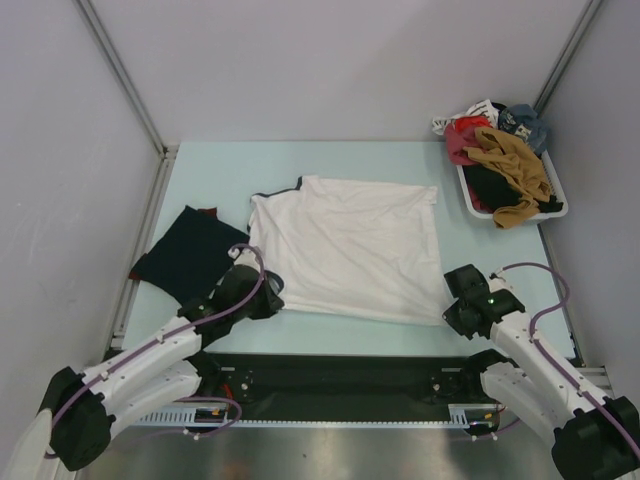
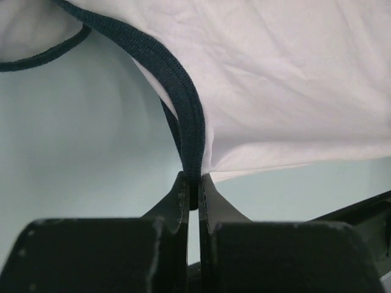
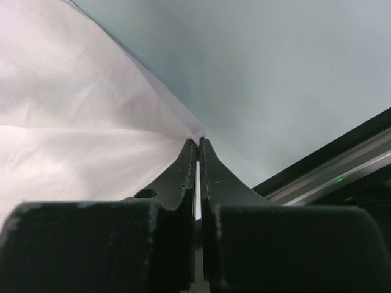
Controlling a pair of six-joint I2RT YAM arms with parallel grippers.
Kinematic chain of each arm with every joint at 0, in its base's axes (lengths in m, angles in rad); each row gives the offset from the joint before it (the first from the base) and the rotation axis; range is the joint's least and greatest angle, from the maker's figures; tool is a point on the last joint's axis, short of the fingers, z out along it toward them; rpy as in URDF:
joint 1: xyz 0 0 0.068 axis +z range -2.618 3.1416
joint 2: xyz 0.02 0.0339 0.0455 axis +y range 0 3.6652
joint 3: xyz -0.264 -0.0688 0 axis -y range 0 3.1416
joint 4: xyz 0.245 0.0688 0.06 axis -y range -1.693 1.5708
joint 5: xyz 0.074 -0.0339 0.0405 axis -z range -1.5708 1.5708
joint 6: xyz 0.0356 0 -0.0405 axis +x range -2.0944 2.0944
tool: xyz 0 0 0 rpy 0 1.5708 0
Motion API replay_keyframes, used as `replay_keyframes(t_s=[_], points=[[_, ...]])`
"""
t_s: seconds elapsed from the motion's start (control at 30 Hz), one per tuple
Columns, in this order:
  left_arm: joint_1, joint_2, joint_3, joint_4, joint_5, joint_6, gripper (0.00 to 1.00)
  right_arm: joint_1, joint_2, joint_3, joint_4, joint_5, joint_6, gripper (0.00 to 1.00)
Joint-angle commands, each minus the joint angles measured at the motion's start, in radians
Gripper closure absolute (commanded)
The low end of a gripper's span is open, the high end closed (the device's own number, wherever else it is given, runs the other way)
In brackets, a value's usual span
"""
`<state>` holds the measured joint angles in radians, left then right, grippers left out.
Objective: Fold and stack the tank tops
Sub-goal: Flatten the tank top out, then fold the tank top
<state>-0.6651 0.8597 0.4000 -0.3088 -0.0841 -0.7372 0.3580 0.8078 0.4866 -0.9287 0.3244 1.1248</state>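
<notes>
Navy trim (image 2: pixel 190 122) of the white tank top (image 1: pixel 345 245) was pinched by the left gripper (image 2: pixel 193 183), and its near right corner was pinched by the right gripper (image 3: pixel 198 143). The top was spread flat on the table (image 1: pixel 400 160), and the dark navy tank top (image 1: pixel 190 250) was laid just beside it on the left.

A: Top camera sits high behind the near edge of the table (image 1: pixel 200 170), looking down over all of it.
B: Wrist cameras ride low and close behind the left gripper (image 2: pixel 193 186) and right gripper (image 3: pixel 198 146), facing forward. All three share the near edge of the white top (image 1: pixel 350 250).
</notes>
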Motion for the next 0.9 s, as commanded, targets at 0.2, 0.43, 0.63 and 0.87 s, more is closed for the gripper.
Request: replay_keyframes(t_s=[0.2,0.43,0.63,0.87], points=[[-0.002,-0.132,-0.043,-0.157,-0.015,-0.073,1.0,0.028,-0.038,0.032,-0.044,0.027,-0.013,0.94],[-0.002,-0.295,-0.053,-0.187,-0.075,-0.133,1.0,0.055,-0.009,0.012,-0.009,0.019,0.009,0.92],[-0.002,-0.18,-0.069,-0.101,-0.017,-0.117,1.0,0.064,0.004,0.029,-0.022,0.042,0.02,0.94],[0.013,-0.015,0.009,-0.041,-0.046,-0.054,1.0,0.045,0.01,0.113,0.008,0.103,-0.032,0.92]])
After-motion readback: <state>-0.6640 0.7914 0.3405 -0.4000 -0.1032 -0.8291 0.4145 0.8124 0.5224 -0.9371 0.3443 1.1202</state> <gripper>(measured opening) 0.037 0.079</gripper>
